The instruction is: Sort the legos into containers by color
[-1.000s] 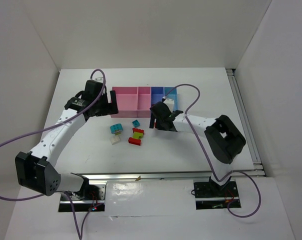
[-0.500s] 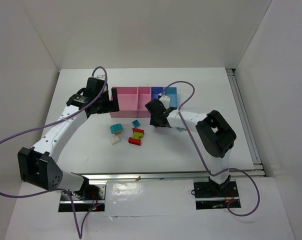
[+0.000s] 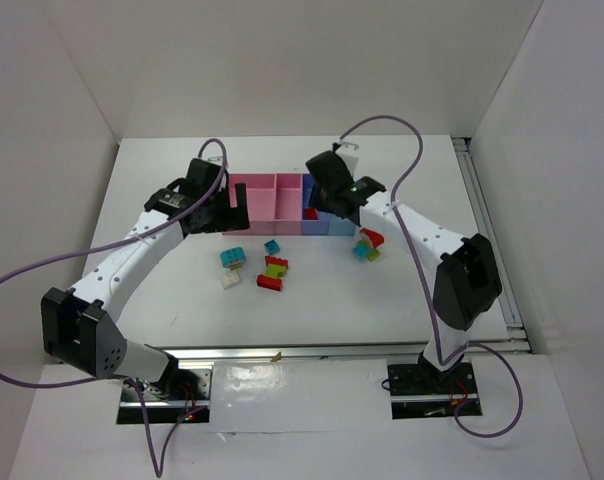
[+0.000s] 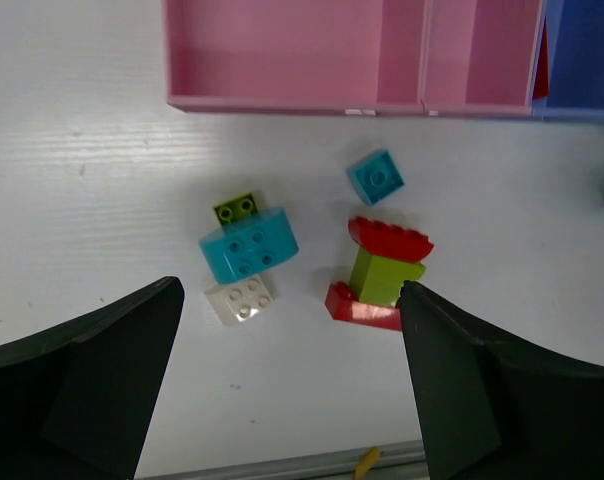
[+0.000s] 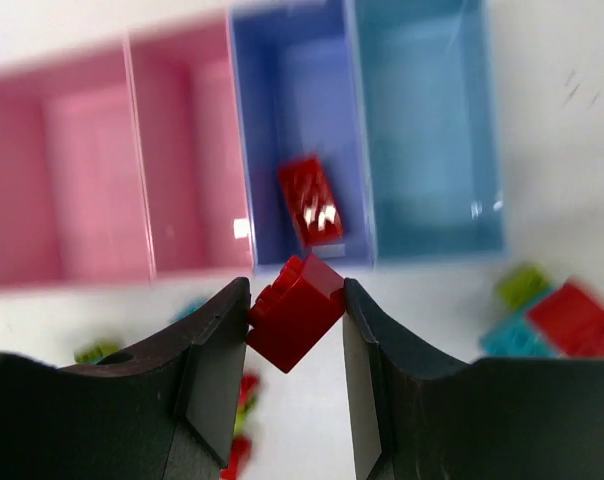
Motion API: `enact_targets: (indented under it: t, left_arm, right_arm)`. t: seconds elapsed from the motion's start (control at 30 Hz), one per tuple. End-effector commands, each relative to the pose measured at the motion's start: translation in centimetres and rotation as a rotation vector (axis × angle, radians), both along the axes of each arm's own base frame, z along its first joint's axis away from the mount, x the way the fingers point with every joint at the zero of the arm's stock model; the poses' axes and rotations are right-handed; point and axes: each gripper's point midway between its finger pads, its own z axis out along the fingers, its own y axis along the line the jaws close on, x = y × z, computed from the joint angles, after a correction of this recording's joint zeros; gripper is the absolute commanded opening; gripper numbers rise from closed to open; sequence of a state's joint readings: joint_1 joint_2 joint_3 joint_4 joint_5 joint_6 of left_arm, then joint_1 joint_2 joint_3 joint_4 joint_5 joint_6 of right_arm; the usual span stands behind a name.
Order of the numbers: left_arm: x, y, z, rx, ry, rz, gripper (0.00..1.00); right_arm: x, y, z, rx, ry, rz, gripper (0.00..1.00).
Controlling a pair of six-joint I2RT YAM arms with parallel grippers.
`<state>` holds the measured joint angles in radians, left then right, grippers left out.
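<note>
- Right pincer (image 5: 295, 300) is clamped on a red brick (image 5: 294, 325), tilted in the grip; it may slip early.
- It hangs over the near wall of the dark blue bin (image 5: 302, 100), where another red brick (image 5: 310, 200) lies; releasing now could bounce it onto the counter (image 5: 572, 200).
- Drifting right would land it in the light blue bin (image 5: 422, 130).
- Left pincer (image 4: 290, 300) stands wide apart above the loose bricks (image 4: 248, 247).

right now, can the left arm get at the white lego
Probably yes: the white lego lies uncovered on the table, and the left gripper hangs open above it. A teal brick close beside it may crowd one finger.
</note>
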<state>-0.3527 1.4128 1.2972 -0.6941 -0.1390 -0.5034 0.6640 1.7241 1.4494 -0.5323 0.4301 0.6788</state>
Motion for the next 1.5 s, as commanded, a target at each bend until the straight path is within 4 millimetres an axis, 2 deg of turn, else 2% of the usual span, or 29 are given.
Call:
enact_targets:
  t: [0.0, 0.03, 0.1, 0.17, 0.2, 0.3, 0.37, 0.4, 0.43, 0.47, 0.5, 0.57, 0.67, 0.73, 0.83, 0.87, 0.9, 0.93, 0.97, 1.0, 1.07, 1.1, 1.17, 1.23, 1.27, 1.3, 1.37, 1.4, 1.47]
  left_arm:
    - [-2.2, -2.2, -2.4, -0.038, 0.092, -0.045, 1.0]
    - [-2.6, -2.7, -2.7, -0.053, 0.107, -0.05, 1.0]
    - [-3.6, -3.6, -3.8, -0.082, 0.144, -0.07, 1.0]
    - [-4.5, -4.4, -4.8, -0.102, 0.177, -0.105, 0.94]
    - [-4.8, -5.0, -4.6, -0.118, 0.171, -0.118, 0.94]
    - [-5.7, -5.4, -5.6, -0.131, 0.201, -0.131, 0.94]
    - [-5.9, -5.3, -6.0, -0.126, 0.212, -0.13, 0.96]
    - [-6.2, -4.9, -6.2, -0.115, 0.217, -0.123, 0.99]
    - [-6.2, -4.8, -6.2, -0.112, 0.215, -0.11, 0.99]
    - [-6.3, -4.5, -6.4, -0.099, 0.222, -0.102, 0.99]
    - [-6.3, -4.1, -6.2, -0.083, 0.212, -0.089, 0.99]
    - [-6.2, -3.9, -5.9, -0.08, 0.2, -0.085, 0.99]
    - [-5.8, -3.7, -5.3, -0.072, 0.183, -0.065, 0.99]
    - [-5.4, -3.4, -4.7, -0.051, 0.176, -0.049, 0.99]
    - [-5.3, -3.2, -4.9, -0.033, 0.183, -0.05, 0.99]
    - [-5.2, -3.0, -4.9, -0.025, 0.179, -0.044, 0.99]
    - [-5.2, -3.0, -4.9, -0.025, 0.179, -0.044, 0.99]
    - [-5.1, -3.1, -4.6, -0.029, 0.171, -0.045, 0.99]
    - [-5.1, -3.1, -4.6, -0.029, 0.171, -0.045, 0.99]
    - [-5.1, -3.1, -4.6, -0.029, 0.171, -0.045, 0.99]
    - [-4.6, -3.4, -3.7, -0.046, 0.15, -0.037, 0.99]
    - [-4.7, -3.1, -3.8, -0.033, 0.155, -0.03, 0.99]
    - [-4.3, -3.1, -3.0, -0.045, 0.13, -0.001, 0.99]
    - [-3.8, -2.0, -2.4, -0.035, 0.109, 0.045, 0.99]
    - [-3.5, -1.8, -2.0, -0.031, 0.093, 0.068, 0.99]
    - [-3.1, -1.0, -1.7, -0.036, 0.08, 0.105, 0.99]
    - [-2.9, 0.3, -1.1, -0.029, 0.066, 0.156, 0.99]
    - [-2.7, 1.1, -0.6, -0.035, 0.049, 0.189, 0.99]
    - [-2.6, 1.9, 0.1, -0.035, 0.033, 0.213, 0.99]
  right_arm:
    - [3.7, -1.6, 0.5, -0.052, -0.007, -0.015, 0.16]
    - [4.7, -1.8, 0.4, -0.053, -0.005, -0.018, 0.16]
    - [6.8, -0.9, -0.1, -0.063, -0.008, 0.0, 0.17]
    - [7.9, 0.0, -0.5, -0.06, -0.008, 0.018, 0.17]
    - [9.0, 0.2, -0.8, -0.064, -0.004, 0.022, 0.17]
    - [9.8, 0.9, -1.3, -0.067, 0.001, 0.035, 0.18]
    - [9.7, 0.8, -2.4, -0.081, 0.025, 0.036, 0.22]
    - [9.7, 0.8, -2.4, -0.081, 0.025, 0.036, 0.27]
    - [9.7, 0.2, -3.0, -0.089, 0.038, 0.027, 0.36]
    - [9.8, 0.3, -2.4, -0.079, 0.023, 0.027, 0.51]
    - [9.6, 0.2, -2.8, -0.079, 0.034, 0.021, 0.55]
    - [9.4, 0.1, -1.4, -0.063, 0.007, 0.02, 0.64]
    - [9.1, -0.1, 0.1, -0.049, -0.016, 0.019, 0.64]
    - [8.6, -0.6, 0.6, -0.064, -0.018, 0.018, 0.64]
    - [7.0, -1.6, 1.9, -0.065, -0.029, 0.023, 0.61]
    - [6.1, -1.9, 0.9, -0.066, -0.009, 0.034, 0.61]
    - [5.2, -1.8, 2.5, -0.047, -0.04, 0.045, 0.61]
    - [4.7, -2.1, 2.5, -0.057, -0.037, 0.052, 0.61]
    - [3.5, -2.1, 1.6, -0.07, -0.017, 0.067, 0.61]
    - [2.5, -1.9, 2.2, -0.067, -0.021, 0.082, 0.61]
    - [0.7, -1.6, 1.4, -0.072, 0.016, 0.118, 0.63]
    - [-0.7, -0.8, 0.8, -0.061, 0.031, 0.15, 0.67]
    - [-2.3, 0.4, -0.4, -0.054, 0.06, 0.19, 0.74]
    - [-4.0, 2.1, -1.2, -0.037, 0.073, 0.245, 0.77]
    - [-4.3, 3.1, -1.5, -0.021, 0.076, 0.263, 0.77]
    - [-4.8, 3.8, -2.6, -0.025, 0.098, 0.287, 0.77]
    - [-5.6, 6.2, -3.1, -0.029, 0.079, 0.349, 0.77]
    - [-5.4, 7.2, -2.7, -0.028, 0.06, 0.373, 0.77]
    - [-5.7, 9.1, -4.1, -0.065, 0.071, 0.431, 0.77]
